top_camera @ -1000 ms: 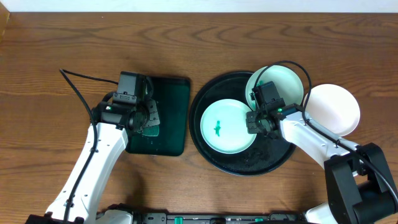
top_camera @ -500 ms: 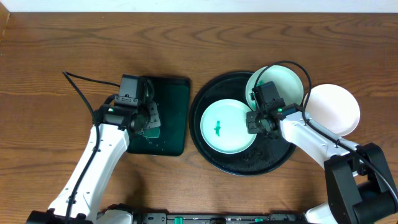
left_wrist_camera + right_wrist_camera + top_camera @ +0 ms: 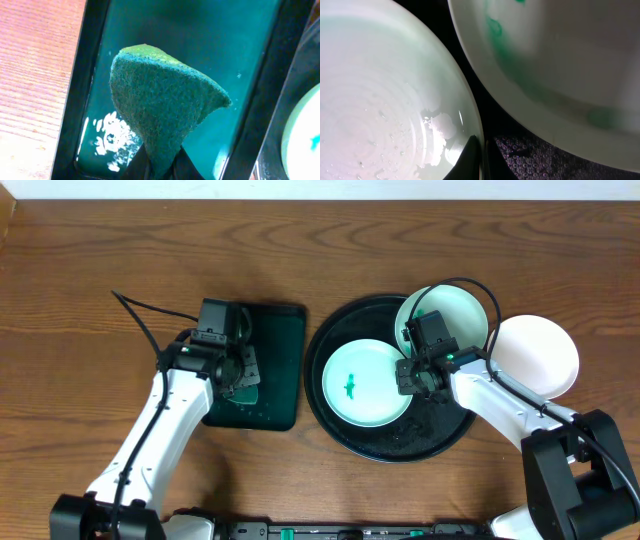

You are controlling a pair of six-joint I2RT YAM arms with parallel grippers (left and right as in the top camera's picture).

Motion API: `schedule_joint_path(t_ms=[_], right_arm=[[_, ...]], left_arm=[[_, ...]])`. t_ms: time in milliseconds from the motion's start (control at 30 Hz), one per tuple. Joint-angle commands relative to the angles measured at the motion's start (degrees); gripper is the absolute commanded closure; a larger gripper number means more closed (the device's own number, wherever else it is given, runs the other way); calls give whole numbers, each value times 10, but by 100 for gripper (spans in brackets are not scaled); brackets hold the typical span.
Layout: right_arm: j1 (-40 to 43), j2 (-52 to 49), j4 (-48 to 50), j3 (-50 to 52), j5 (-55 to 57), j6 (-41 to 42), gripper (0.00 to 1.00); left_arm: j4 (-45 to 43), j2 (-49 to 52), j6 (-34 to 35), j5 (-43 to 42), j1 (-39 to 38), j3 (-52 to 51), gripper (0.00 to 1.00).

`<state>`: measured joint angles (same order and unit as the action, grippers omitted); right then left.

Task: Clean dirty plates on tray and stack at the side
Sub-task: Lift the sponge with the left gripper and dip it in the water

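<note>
Both grasp: left gripper [image 3: 157,162] a tip-hiding pad [image 3: 160,100], right gripper [image 3: 480,157] a plate [image 3: 395,100] rim.

Overhead straight down on table [image 3: 100,260]; wrist cameras close-up, both sharing tray [image 3: 390,445].

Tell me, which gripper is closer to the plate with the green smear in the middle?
Right. The right gripper sits at the right rim of the smeared plate. The left gripper is off to its left, over the green tray, holding a sponge.
</note>
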<state>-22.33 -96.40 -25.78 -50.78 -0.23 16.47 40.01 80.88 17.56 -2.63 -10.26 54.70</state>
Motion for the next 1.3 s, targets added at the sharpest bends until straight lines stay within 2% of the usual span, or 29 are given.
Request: schedule_joint_path(t_ms=[0,500,933,1267], right_arm=[[-3,-5,-4,2,-3,-7,99],[-3,-5,-4,2,-7,-7,99],[-3,-5,-4,2,-7,-7,99],[-3,-5,-4,2,-7,-7,99]], left_arm=[[-3,13,-4,3,-1,-4,93],[9,66,-4,-49,-1,33,93],[164,87,-4,-49,0,202,93],[169,102,-4,-46,-1,210,93]])
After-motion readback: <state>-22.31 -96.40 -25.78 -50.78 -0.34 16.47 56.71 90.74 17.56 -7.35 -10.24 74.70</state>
